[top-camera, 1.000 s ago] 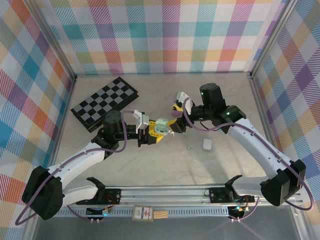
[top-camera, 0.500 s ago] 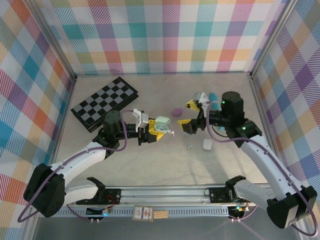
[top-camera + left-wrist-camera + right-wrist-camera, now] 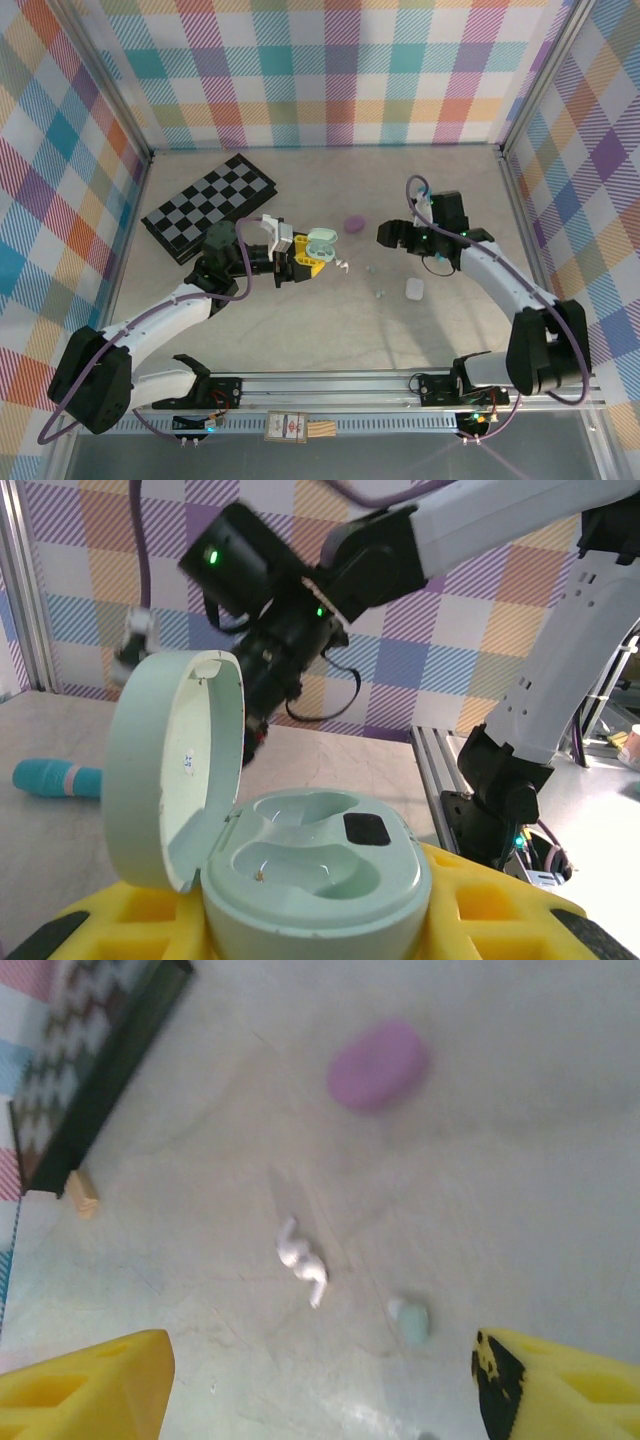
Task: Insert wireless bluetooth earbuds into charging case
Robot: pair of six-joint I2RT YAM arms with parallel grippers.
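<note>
Left claw clamped the open charging case, wells empty; right claw gaped empty-handed near loose earbuds.

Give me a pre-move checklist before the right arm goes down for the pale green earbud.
1. Lid of the pale green charging case open: ok.
2. Both wells of the case empty: ok.
3. Jaws of the left gripper shut on the case: ok.
4. Jaws of the right gripper open, holding nothing: ok.
5. The pale green earbud lying free on the table, apart from the white earbuds: ok.
6. Right gripper's height above the earbud: cannot tell.
</note>
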